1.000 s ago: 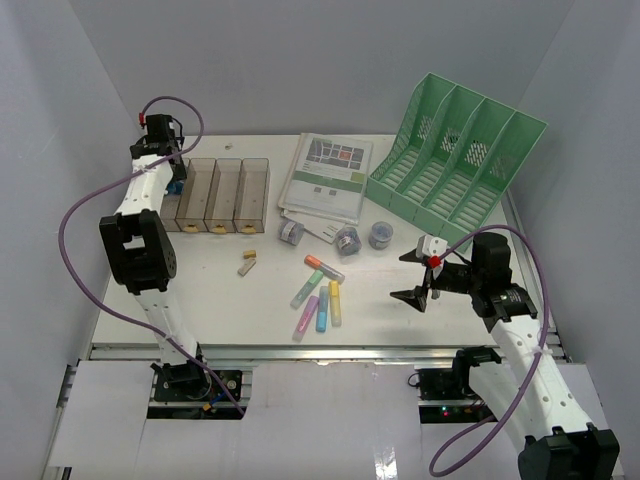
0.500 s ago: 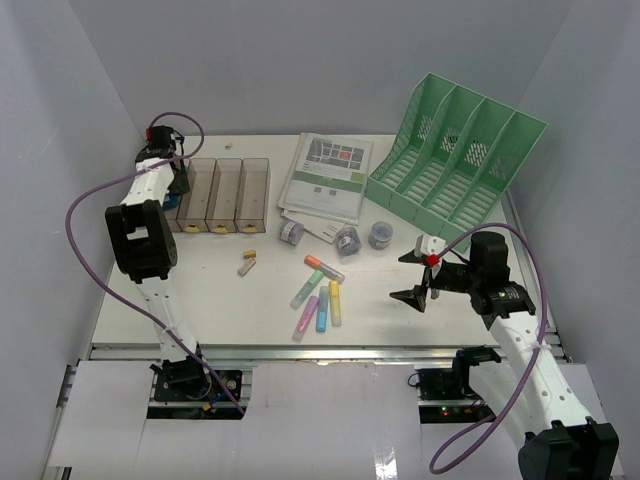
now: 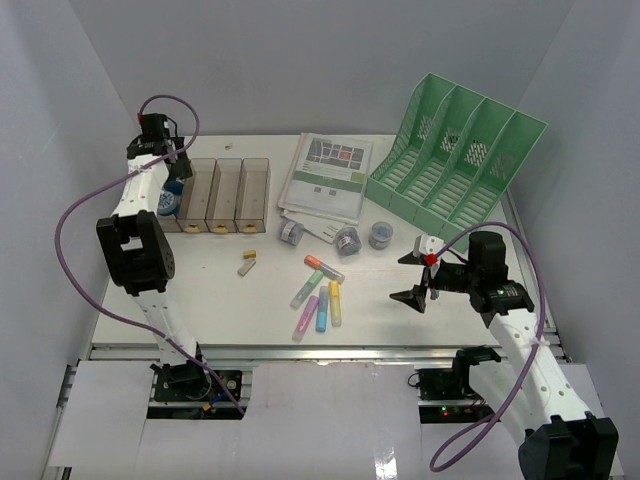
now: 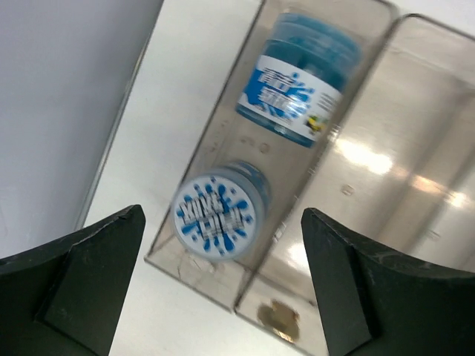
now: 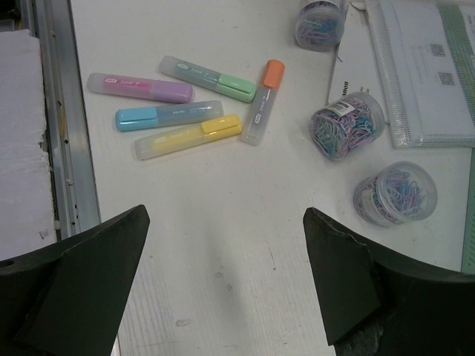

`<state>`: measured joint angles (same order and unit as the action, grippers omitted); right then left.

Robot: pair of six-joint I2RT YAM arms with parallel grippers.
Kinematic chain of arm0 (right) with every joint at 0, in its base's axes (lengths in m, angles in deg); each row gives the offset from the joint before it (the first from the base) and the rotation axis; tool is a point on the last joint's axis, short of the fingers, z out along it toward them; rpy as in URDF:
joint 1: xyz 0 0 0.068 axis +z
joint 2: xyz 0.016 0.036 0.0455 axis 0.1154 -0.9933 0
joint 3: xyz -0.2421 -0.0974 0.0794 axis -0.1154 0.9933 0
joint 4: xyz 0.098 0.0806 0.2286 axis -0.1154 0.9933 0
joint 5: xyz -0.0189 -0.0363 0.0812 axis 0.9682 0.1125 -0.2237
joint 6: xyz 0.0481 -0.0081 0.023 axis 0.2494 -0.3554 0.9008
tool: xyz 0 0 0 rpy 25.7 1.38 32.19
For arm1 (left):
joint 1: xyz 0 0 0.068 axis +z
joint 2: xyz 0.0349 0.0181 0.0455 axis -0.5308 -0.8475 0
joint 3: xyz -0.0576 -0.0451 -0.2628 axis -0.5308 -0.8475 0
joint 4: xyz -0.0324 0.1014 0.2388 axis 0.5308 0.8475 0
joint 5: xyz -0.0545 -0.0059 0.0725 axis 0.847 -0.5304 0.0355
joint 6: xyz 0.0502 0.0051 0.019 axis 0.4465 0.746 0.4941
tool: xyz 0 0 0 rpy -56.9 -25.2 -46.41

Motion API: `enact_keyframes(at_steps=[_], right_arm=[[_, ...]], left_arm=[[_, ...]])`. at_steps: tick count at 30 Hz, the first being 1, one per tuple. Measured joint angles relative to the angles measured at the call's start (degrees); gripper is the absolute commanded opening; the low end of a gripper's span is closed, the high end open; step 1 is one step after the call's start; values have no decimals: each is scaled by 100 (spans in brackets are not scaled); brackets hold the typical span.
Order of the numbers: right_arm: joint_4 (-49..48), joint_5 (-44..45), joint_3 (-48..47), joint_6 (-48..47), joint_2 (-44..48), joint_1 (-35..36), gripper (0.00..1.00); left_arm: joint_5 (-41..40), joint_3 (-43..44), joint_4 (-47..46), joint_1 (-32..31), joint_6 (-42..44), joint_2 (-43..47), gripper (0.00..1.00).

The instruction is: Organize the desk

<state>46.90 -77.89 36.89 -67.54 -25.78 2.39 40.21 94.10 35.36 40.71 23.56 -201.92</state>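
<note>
Far left of the overhead view, the left tool (image 3: 170, 188) hangs over the end compartment of the smoky tray (image 3: 228, 190), its jaws spread wide and empty. Its wrist view shows two blue-labelled tubs (image 4: 215, 219) lying in that slot below.

Moving right across the white table (image 3: 200, 290), which fills the middle of the frame, two small pieces, one yellowish and one tan, lie close together. Then come five highlighters (image 3: 320, 295) in a loose cluster at centre, with three jars of paper clips (image 3: 348, 240) just above them and booklets (image 3: 325, 178) behind.

Upper right stands the green file rack (image 3: 455, 160). Lower right, the right tool (image 3: 412, 277) hovers above bare surface, jaws wide, nothing in them.

The table itself looks stiff, heavy and fixed, so there's nothing to take hold of there; I'd judge the work is in its loose items. The highlighters look light, hard and a little slick, so pinch across the barrel's middle. The jars are round and may slip, so grip across the body.
</note>
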Motion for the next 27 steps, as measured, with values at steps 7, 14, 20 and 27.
enact_keyframes(at_steps=[7, 14, 20, 27], right_arm=[[15, 95, 0, -64, -82, -80, 91], [21, 152, 0, -100, -148, -330, 91], [20, 174, 0, -101, -259, -526, 91], [20, 176, 0, -101, -319, -709, 91]], left_arm=[[2065, -819, -232, -629, -439, 1649, 96], [3797, -2397, -805, -1778, -1364, 2973, 98], [3247, -3833, -948, -2767, -3053, 3318, 98], [2219, -4418, -1098, -3071, -5180, 3504, 95]])
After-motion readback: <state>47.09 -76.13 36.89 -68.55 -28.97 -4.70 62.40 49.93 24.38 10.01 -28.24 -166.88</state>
